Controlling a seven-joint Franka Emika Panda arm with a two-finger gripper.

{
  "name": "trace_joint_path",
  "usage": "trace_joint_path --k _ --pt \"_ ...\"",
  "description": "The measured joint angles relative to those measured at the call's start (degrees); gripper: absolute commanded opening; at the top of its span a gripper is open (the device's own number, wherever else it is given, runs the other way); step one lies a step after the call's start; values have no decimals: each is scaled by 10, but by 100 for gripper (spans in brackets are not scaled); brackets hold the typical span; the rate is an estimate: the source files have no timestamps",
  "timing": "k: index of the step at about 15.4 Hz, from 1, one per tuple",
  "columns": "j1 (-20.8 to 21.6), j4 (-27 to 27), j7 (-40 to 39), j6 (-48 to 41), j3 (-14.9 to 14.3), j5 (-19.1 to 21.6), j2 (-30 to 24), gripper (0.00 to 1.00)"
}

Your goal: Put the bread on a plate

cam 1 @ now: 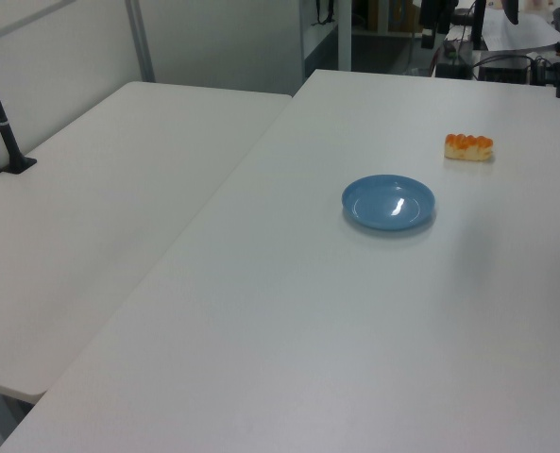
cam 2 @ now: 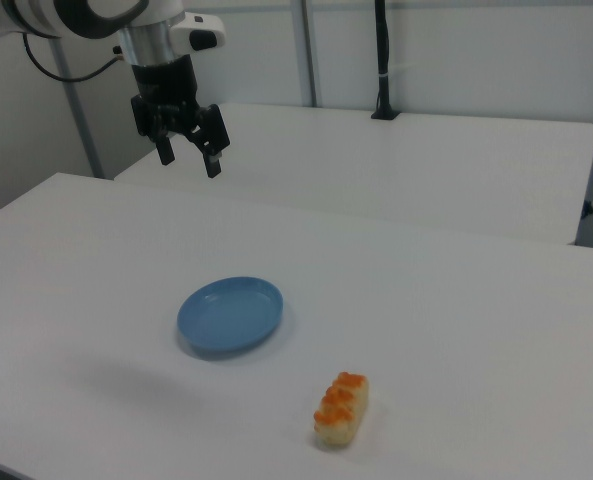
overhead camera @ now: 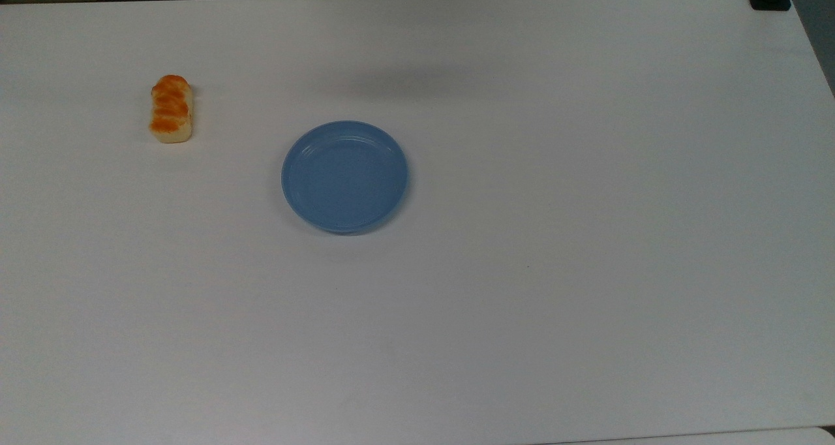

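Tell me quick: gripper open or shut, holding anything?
Gripper: open, holding nothing, high above the table. The bread lies on the table, apart from the plate.

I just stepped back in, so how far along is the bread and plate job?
Nothing looks done yet. The bread lies on the table, apart from the plate, which holds nothing. The gripper hangs high above the table with its fingers open and holds nothing. Left: reach the bread, grasp it, carry it over and set it on the plate.
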Motion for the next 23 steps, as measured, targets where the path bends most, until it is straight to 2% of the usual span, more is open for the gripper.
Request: trace_joint_path --k 11,14,18,23 --pt "-3 1 0 -1 -2 0 -1 100" --pt "-14 2 -2 -19 -9 0 -4 100" --pt "-59 4 -36 -49 -10 0 -13 100" --pt "-138 4 -160 -57 -11 0 -27 100"
